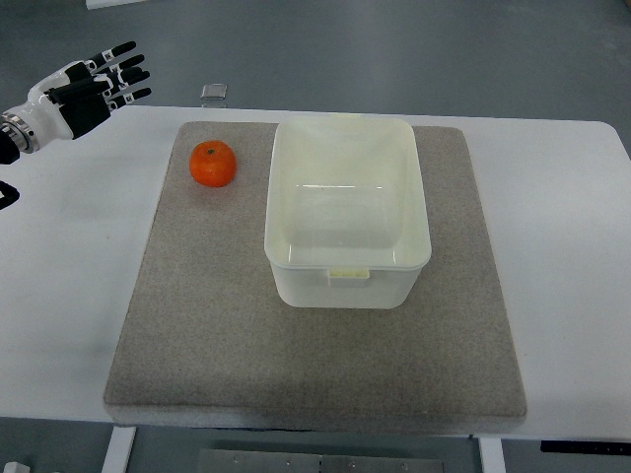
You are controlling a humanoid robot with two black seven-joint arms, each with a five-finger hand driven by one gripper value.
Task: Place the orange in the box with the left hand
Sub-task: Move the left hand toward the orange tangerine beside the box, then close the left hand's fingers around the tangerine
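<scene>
An orange (213,164) sits on the grey mat (197,325) near its back left corner, just left of the white plastic box (346,209). The box is empty and stands upright on the mat, toward the back. My left hand (94,87) is at the far left, above the table's back edge, well to the left of and behind the orange. Its fingers are spread and hold nothing. The right arm does not show.
The mat lies on a white table (69,256). A small grey square object (214,93) lies just beyond the table's back edge, behind the orange. The floor shows past the table's back and front edges.
</scene>
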